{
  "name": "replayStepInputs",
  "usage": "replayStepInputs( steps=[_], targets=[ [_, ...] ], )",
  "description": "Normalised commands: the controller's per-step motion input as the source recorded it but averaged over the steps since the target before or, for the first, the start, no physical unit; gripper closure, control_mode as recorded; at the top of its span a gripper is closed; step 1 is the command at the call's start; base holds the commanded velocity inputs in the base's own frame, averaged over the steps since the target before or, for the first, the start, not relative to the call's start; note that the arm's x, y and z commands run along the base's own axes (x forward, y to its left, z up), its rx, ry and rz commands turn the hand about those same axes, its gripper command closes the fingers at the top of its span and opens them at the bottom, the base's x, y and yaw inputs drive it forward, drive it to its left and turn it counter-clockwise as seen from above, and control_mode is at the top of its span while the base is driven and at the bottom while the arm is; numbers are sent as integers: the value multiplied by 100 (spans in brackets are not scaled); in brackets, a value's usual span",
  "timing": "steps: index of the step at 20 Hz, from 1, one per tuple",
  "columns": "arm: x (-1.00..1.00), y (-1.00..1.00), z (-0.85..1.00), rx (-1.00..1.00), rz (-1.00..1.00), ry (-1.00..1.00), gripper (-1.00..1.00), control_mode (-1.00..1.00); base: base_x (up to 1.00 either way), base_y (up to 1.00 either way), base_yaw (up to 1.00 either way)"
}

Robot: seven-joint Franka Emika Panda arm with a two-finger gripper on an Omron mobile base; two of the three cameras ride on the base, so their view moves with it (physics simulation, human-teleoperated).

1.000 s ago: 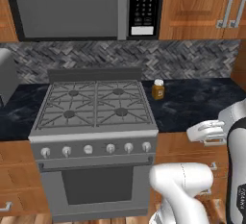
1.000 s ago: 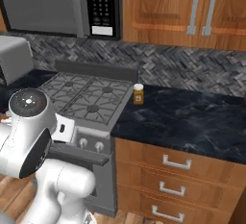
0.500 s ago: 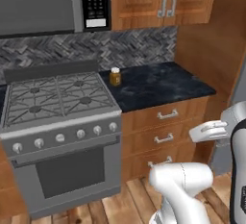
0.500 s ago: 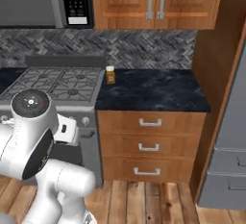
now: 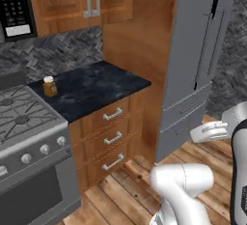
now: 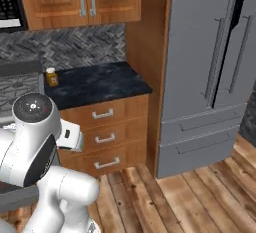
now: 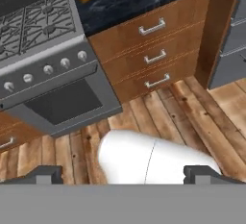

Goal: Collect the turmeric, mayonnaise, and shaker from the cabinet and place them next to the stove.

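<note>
base has swung right: stove (image 5: 19, 122) now left edge, turmeric (image 5: 49, 86) already beside it; gripper (image 7: 122, 174) spread, empty; heading for next item.

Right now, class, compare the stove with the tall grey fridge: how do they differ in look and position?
The stove is low, fitted at counter height beside the black counter; the fridge stands tall from the floor, past the wooden panel. The stove has burner grates and round front knobs; the fridge has long vertical door handles and plain drawers below. Both are grey.
</note>
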Motion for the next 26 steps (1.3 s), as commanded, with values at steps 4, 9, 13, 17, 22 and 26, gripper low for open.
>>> replayStepInputs(
  steps=[4, 9, 13, 17, 22, 26],
  targets=[
    [0, 0, 0, 0, 0, 0, -100, 100, -6, -22, -63],
    [0, 0, 0, 0, 0, 0, -100, 100, 6, -13, -66],
    [0, 0, 0, 0, 0, 0, -100, 100, 36, -9, -64],
    [0, 0, 0, 0, 0, 0, -100, 100, 59, -8, -56],
    [0, 0, 0, 0, 0, 0, -100, 100, 76, -15, -50],
    [0, 0, 0, 0, 0, 0, -100, 100, 85, -4, -50]
  ],
)
